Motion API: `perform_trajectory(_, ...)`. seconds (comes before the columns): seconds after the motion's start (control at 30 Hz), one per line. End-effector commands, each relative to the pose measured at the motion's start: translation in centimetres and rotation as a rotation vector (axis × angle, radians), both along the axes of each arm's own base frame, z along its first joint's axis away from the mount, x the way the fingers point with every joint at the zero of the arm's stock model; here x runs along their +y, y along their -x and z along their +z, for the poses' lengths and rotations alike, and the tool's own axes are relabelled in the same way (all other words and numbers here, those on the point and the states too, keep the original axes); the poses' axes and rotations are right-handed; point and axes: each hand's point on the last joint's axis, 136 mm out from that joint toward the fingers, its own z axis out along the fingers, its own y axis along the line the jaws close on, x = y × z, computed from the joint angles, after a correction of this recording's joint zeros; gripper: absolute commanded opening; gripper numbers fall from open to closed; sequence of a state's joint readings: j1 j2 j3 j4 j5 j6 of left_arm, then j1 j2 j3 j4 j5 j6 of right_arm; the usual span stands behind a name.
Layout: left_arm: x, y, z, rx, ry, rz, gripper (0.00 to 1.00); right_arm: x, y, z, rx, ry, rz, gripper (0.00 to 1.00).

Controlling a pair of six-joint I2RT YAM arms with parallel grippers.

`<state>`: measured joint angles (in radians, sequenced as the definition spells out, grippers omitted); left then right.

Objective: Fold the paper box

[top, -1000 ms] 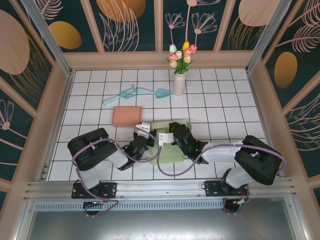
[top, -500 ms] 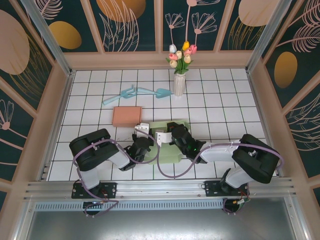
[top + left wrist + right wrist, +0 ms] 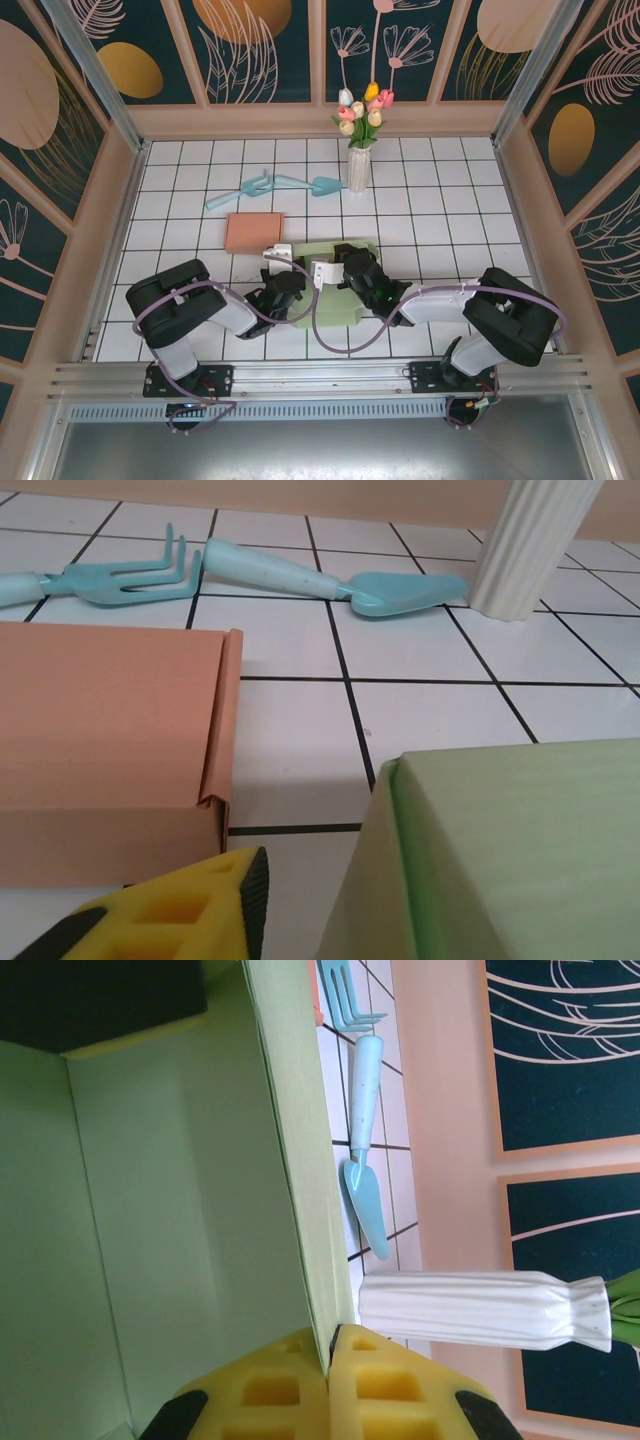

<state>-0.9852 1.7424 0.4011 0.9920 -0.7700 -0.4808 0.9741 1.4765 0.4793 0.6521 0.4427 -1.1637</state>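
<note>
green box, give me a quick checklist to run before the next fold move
1. Grip: right pincer shut on the green box wall: ok.
2. Hold by the left pincer on the box: none.
3. Gap of bare tile between the box and the orange box: ok.
4. Clutter: trowel and fork lie beyond the box, apart from it: ok.
5. Upright stance of the vase: ok.

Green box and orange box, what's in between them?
Nothing. In the left wrist view, bare white tile lies between the green box and the orange box.
</note>
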Motion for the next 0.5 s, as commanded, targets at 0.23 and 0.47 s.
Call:
perform_trajectory(0.23,-0.4,0.5,-0.7,0.029,0.055,-0.075,0.45,-3.7,3.7,-9.4,0.273,0.216,0.013,0.00)
perform_trajectory(0.47,1.2,-1.0,-2.5,0.041,-0.026,0.100,0.24,-3.7,3.7,-9.3,0.271,0.206,0.015,0.00)
